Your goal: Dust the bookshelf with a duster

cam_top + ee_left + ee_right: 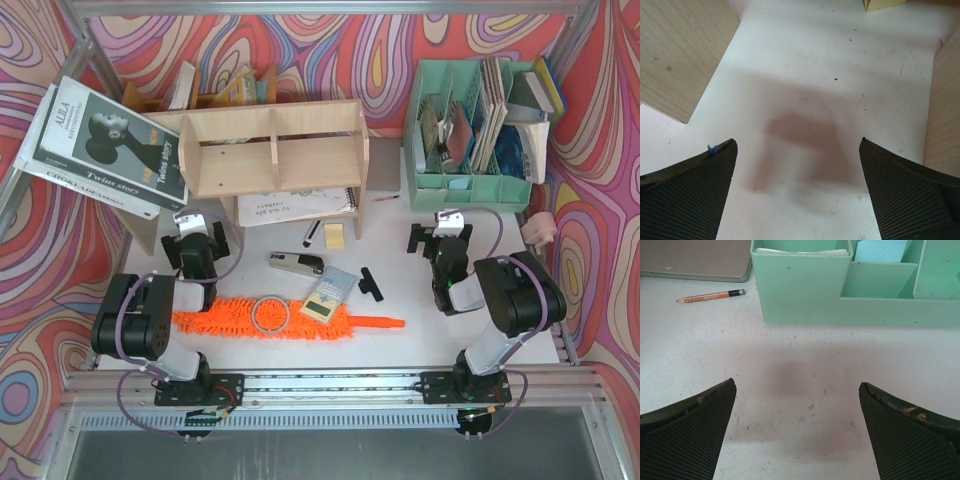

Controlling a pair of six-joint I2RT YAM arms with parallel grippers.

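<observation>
white table under swirled walls: duster lies loose, both grippers wide and empty

bright red, pink and orange swirls cover the walls around the white table. the bookshelf stands at the back, left of centre, a pale plywood unit on side legs with a spiral notebook lying beneath it. the duster lies flat near the front edge between the two arm bases, its fluffy orange head to the left and its thin handle pointing right. a clear ring rests on the fluff, and a calculator overlaps its far edge. a stapler lies just beyond, apart from the duster.

the left gripper hangs in front of the shelf's left leg, well clear of the duster. its wrist view shows the left gripper spread wide over bare table, wood panels to either side, nothing between the fingers.

the right gripper sits before the mint-green organiser. seen from its wrist, the right gripper is likewise fully spread and holds nothing, with the organiser ahead and a pencil lying to its left.
</observation>
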